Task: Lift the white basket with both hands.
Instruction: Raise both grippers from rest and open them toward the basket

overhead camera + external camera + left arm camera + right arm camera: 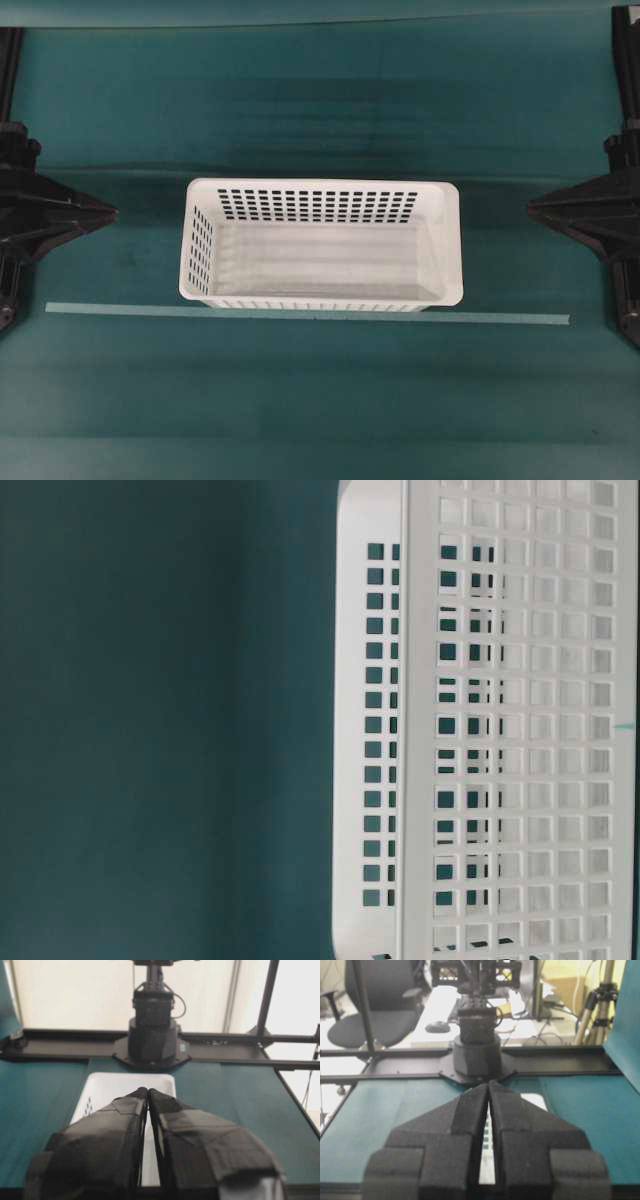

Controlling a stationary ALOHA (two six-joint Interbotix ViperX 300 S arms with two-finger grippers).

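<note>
**A:** At the middle of the teal tabletop (320, 400) sits the white basket (320, 245), upright and empty. It looks light and fairly stiff: thin plastic, perforated walls, solid floor. Smooth too, so probably slippery under a pinch.

**B:** Where would you take it?

**A:** By the rounded rim of each short wall, one side apiece, so it rises level.

**B:** And the arms?

**A:** Well apart from the basket. The left end effector (108, 211) points at its left wall, the right end effector (533, 209) at its right wall; both have fingers nearly together, holding nothing.

**B:** Anything in the way?

**A:** Only a pale tape strip (500, 317) just in front of the basket, flat on the cloth. No obstacle, I'd say.
</note>
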